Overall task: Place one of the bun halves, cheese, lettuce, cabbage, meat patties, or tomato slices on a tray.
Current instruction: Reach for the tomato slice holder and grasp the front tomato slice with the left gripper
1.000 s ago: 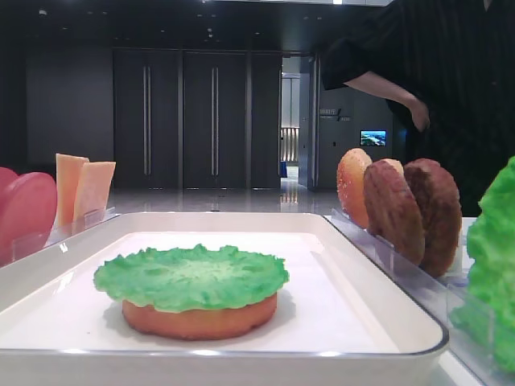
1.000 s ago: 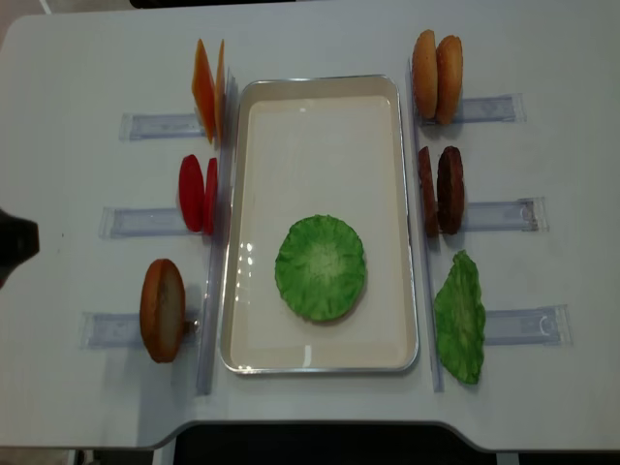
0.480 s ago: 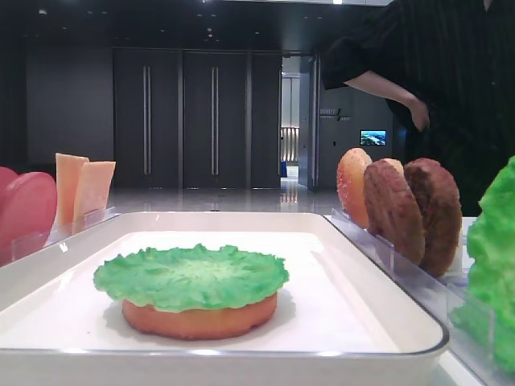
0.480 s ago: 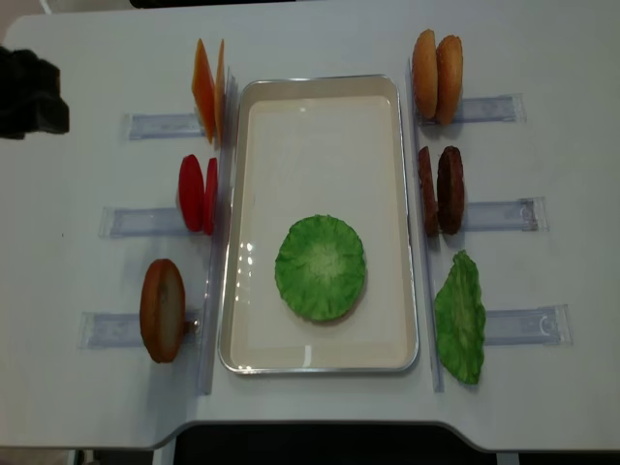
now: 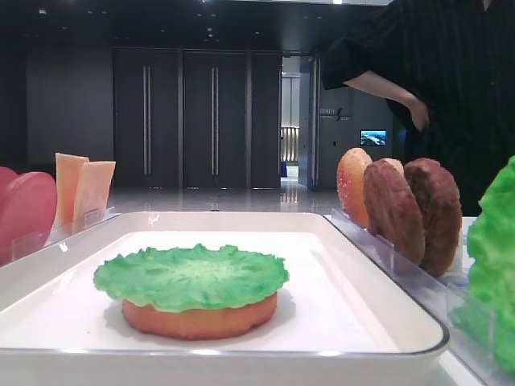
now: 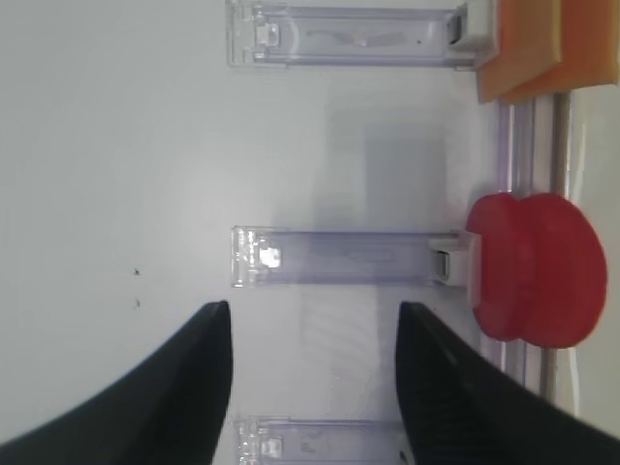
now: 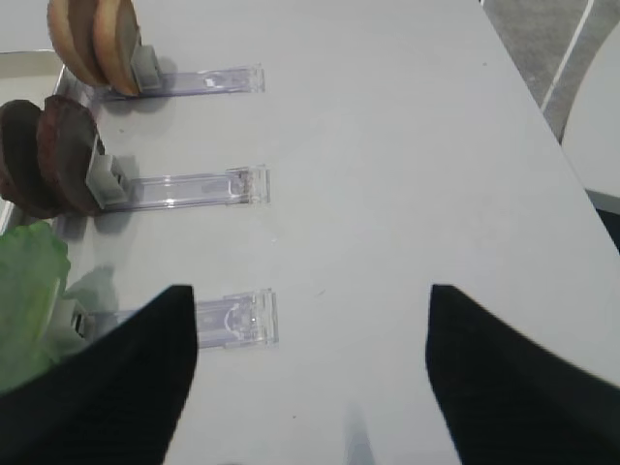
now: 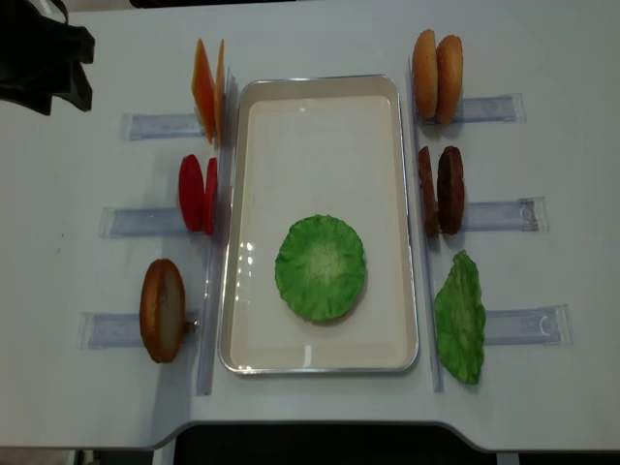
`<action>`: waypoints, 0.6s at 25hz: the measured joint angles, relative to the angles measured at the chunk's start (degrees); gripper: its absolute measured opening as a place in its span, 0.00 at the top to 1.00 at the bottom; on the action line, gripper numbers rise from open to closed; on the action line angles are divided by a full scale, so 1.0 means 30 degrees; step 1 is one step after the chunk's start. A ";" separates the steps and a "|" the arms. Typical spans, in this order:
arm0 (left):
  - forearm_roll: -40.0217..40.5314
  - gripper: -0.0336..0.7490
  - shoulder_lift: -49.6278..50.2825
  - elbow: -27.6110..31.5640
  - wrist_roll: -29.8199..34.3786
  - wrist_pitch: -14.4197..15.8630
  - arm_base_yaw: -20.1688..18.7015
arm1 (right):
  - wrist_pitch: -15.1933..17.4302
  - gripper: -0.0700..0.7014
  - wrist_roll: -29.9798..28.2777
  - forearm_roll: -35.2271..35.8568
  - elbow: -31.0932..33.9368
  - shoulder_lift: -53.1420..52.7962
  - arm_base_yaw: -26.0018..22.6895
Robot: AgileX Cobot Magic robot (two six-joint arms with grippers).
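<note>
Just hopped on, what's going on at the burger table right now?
Nothing is being held. On the tray a lettuce leaf lies on a bun half. The left hand hangs open over the table near the tomato slices; the right hand is open near the spare lettuce.

The lettuce point(image 8: 320, 267) hides most of a bun half point(image 5: 199, 315) underneath.

The left claw point(image 6: 312, 387) hovers above the worktop point(image 8: 77, 223), left of the tomato slices point(image 8: 198, 193) and cheese point(image 8: 207, 90). Farther right lies the tray point(image 8: 320, 97), holding lettuce point(image 8: 320, 268) on a bun half point(image 5: 197, 318).
</note>
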 joint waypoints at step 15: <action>0.1510 0.38 0.0149 -0.0147 -0.2146 0.0318 -0.2307 | 0.0000 0.29 0.0000 0.0000 0.0000 0.0000 0.0000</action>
